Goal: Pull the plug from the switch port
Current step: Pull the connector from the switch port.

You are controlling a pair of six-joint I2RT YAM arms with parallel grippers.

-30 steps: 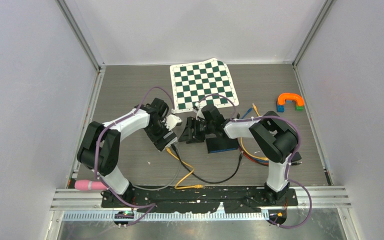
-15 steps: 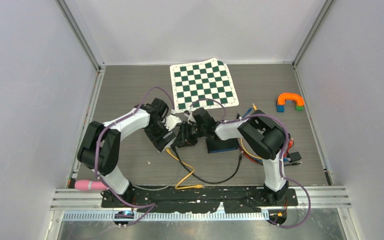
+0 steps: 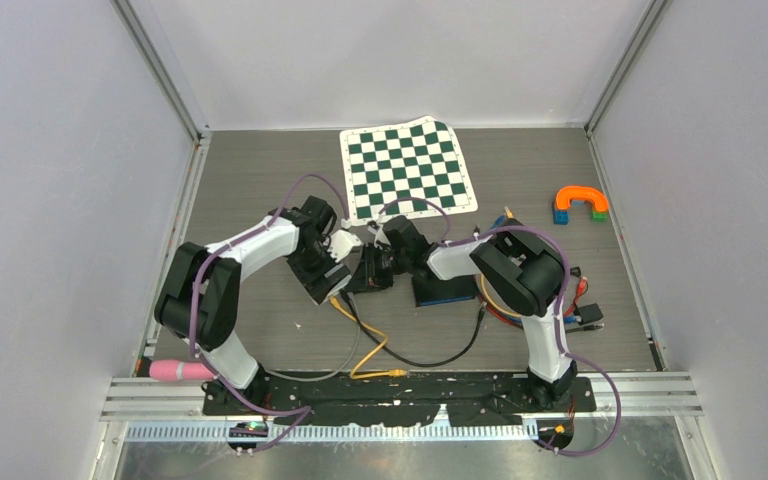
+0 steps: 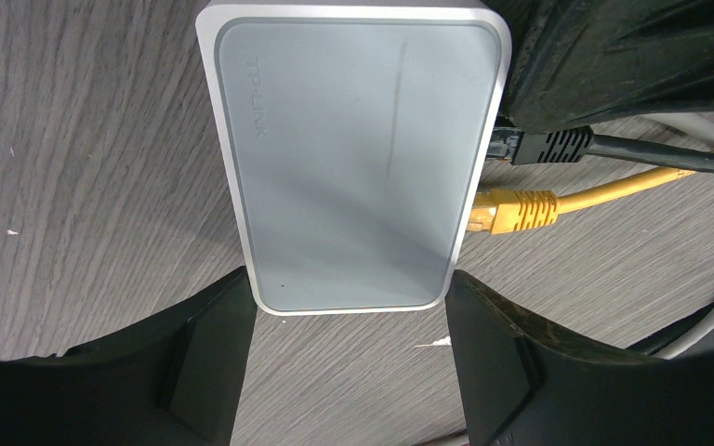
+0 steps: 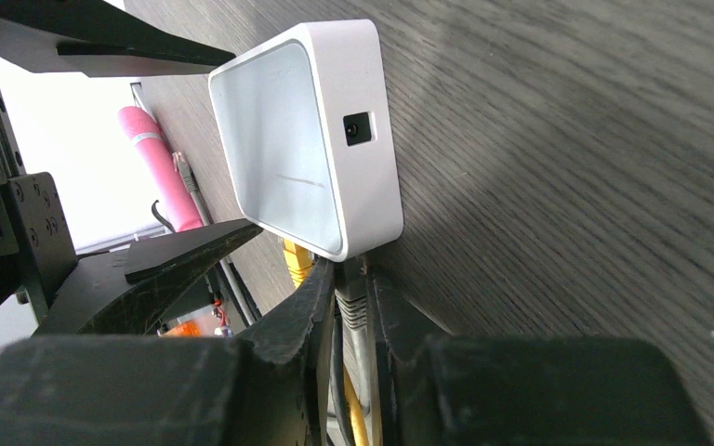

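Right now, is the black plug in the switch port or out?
In. The black plug meets the side of the switch with no gap, next to the yellow plug; the right hand is pinched on the grey plug beside it.

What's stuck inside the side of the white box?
Three plugs sit in ports of the white switch: a grey plug, pinched by the right gripper, and a black and a yellow plug beside it. The gripper covers the rest of that side, so other ports are hidden.

The switch [image 4: 363, 158] is a flat white box with a pale grey top. It lies flat on the worktop [image 4: 84, 139]. The black plug [image 4: 544, 147] sits in a port on its side, cable [image 4: 651, 153] trailing away.
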